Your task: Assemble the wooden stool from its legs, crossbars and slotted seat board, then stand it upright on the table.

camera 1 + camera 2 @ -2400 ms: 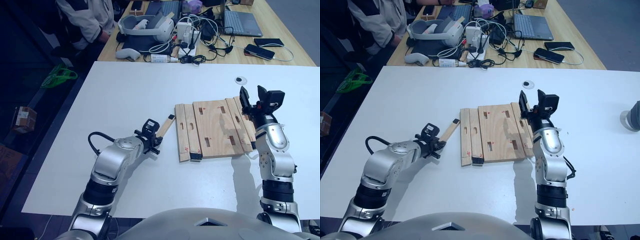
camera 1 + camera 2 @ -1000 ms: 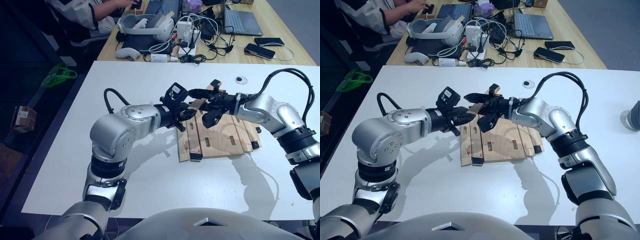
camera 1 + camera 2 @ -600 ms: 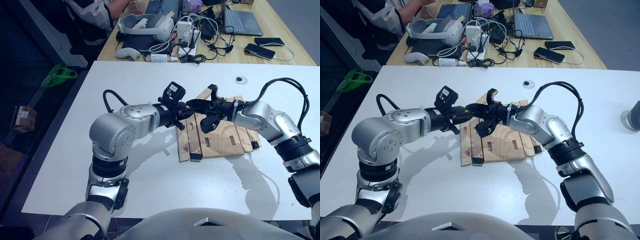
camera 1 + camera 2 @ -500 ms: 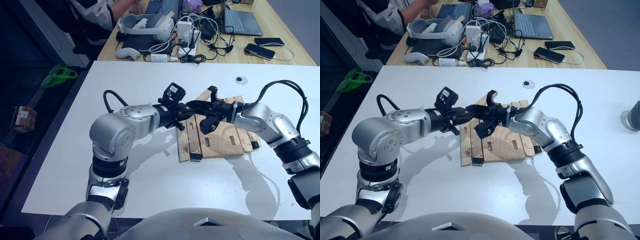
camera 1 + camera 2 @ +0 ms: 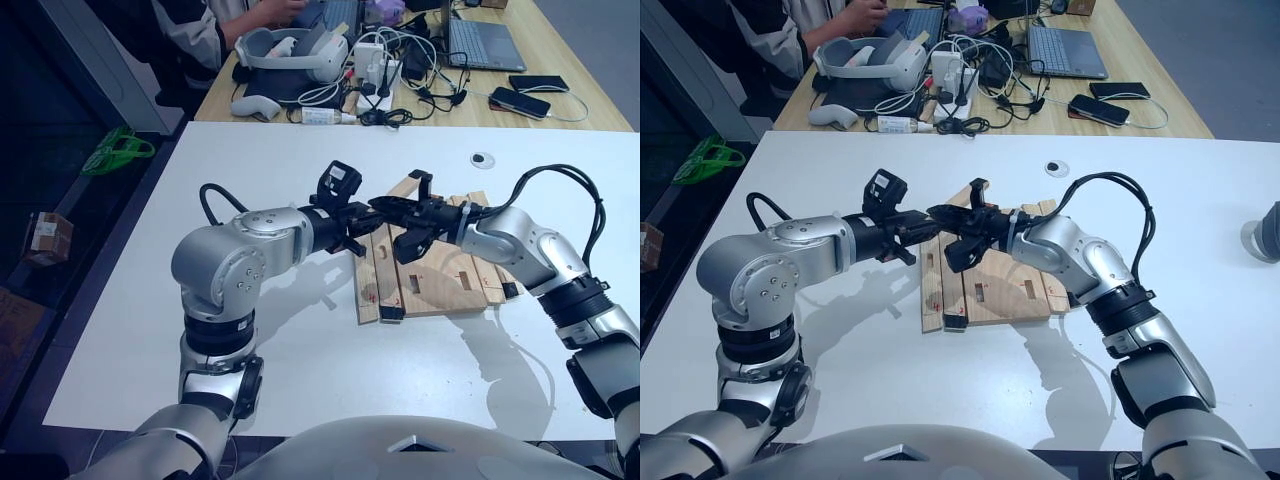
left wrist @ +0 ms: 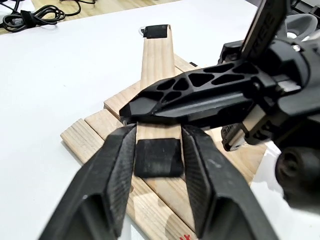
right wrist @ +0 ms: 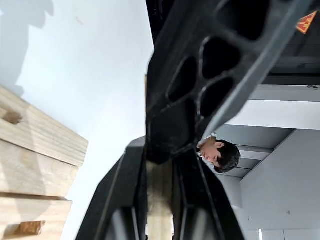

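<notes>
Above board (image 5: 445, 278), leg (image 6: 157, 65) in left hand (image 6: 157, 132), right hand (image 7: 160, 167)

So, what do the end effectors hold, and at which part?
One wooden bar: the left end effector grips its black-capped end, the right end effector clamps the wood beside that cap.

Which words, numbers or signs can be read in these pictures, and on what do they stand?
Red handwritten marks on the wooden boards: too small to read.
Orange warning triangle on a black casing: a sign only, with no legible words.
Letters "REE" on the right gripper.
No other text can be read.
</notes>
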`<state>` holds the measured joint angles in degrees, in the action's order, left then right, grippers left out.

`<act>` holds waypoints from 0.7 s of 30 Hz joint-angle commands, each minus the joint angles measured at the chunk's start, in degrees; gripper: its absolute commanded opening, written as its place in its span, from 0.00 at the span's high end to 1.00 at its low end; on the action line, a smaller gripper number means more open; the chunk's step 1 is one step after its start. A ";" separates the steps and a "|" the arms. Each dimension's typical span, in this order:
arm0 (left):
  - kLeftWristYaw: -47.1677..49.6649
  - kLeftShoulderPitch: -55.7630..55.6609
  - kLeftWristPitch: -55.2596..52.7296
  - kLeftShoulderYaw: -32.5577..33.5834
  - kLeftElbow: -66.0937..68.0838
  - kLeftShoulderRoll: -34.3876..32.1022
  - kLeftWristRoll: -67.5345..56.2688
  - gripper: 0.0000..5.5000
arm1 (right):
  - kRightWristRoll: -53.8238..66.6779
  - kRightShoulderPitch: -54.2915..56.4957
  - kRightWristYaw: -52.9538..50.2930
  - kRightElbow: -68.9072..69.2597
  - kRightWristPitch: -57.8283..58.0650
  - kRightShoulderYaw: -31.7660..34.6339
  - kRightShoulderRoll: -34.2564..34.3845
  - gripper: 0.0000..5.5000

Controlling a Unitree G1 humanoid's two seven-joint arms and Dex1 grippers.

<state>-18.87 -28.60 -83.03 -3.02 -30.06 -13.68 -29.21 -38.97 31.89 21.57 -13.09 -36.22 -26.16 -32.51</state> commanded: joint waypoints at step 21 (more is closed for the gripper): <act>-3.75 1.85 3.87 -3.77 -0.36 -7.33 -0.62 0.59 | 6.52 -1.32 2.13 -1.12 3.03 3.08 -0.10 0.93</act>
<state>-21.85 -27.57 -79.77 -5.88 -29.94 -18.70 -29.89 -34.38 31.21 22.54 -14.35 -34.36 -24.37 -32.14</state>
